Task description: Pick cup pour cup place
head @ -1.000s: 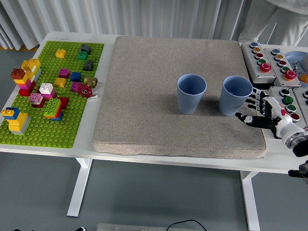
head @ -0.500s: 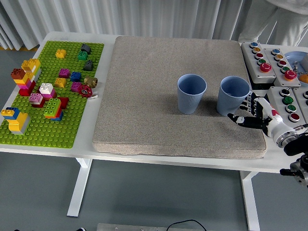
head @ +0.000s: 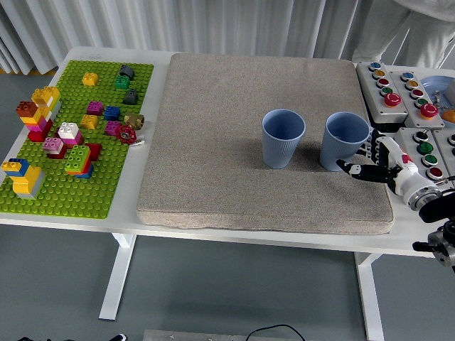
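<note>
Two blue ribbed paper cups stand upright on the grey mat (head: 213, 142): the left cup (head: 283, 137) near the middle and the right cup (head: 345, 141) close to the mat's right edge. My right hand (head: 362, 162) comes in from the right at the right cup's lower right side. Its thumb lies in front of the cup's base and its fingers (head: 371, 149) spread along the cup's right wall, touching or nearly touching, not closed around it. Both cups look empty. My left arm is out of view.
Grey button boxes (head: 398, 85) with coloured buttons lie right of the mat, just behind my right hand. A green baseplate (head: 71, 185) with several toy bricks fills the table's left. A person in white (head: 412, 28) stands at the far right.
My right hand has moved in to the left and up against the right cup. That cup has shifted slightly to the left on the mat. The left cup has stayed put.
</note>
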